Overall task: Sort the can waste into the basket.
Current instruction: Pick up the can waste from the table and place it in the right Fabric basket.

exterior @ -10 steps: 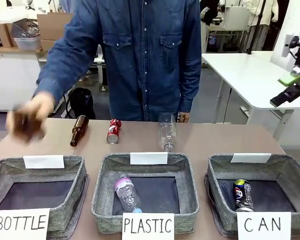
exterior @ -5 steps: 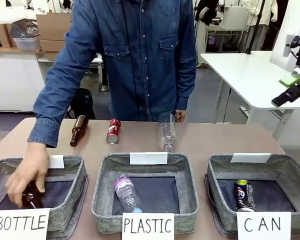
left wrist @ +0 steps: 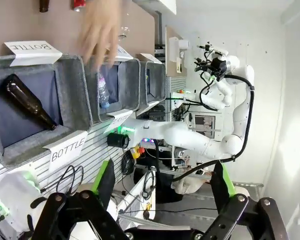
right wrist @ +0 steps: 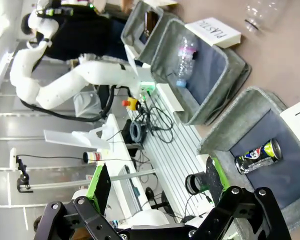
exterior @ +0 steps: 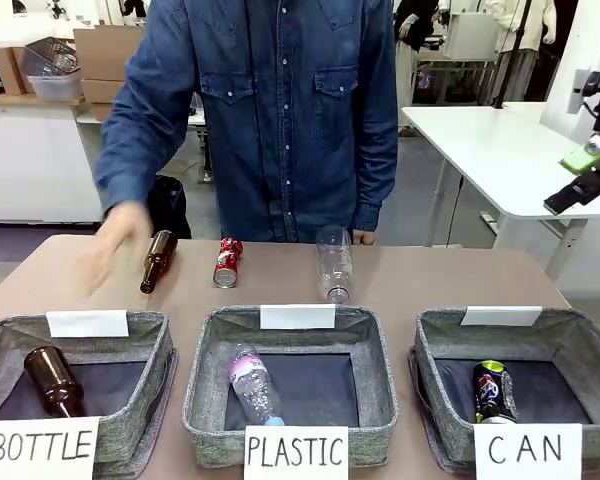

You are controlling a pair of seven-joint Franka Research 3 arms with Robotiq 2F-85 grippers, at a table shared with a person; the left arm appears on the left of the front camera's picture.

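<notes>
- so the dark blue can (exterior: pixel 493 391) is lying in the can basket (exterior: pixel 570 330). that's the right-hand one of the three in the front view. the can sits near the basket's left wall, just behind the "CAN" sign (exterior: pixel 527 450).
- the red can (exterior: pixel 227 262) is out on the surface (exterior: pixel 430 280), at the far side near the person. it lies between a brown bottle (exterior: pixel 157 260) on its left and a clear plastic bottle (exterior: pixel 334 265) on its right, touching neither.
- left fingers (left wrist: pixel 105 182): spread wide with nothing between them, up off the surface, looking at the baskets from the side.
- right fingers (right wrist: pixel 101 187): same deal, wide open and empty. they're held high off the right side of the surface, well apart from the can basket. in the right wrist view we look down on the dark blue can lying in it.
- the person's hand (exterior: pixel 115 240) is a blur above the far left of the surface, just beside the brown bottle. we can't tell if it's touching it.
- the middle plastic basket (exterior: pixel 205 380) has a labelled bottle (exterior: pixel 253 385) with a pinkish wrap lying in it.
- the bottle basket (exterior: pixel 150 390) on the left has a second brown bottle (exterior: pixel 52 381) tilted in its left part.
</notes>
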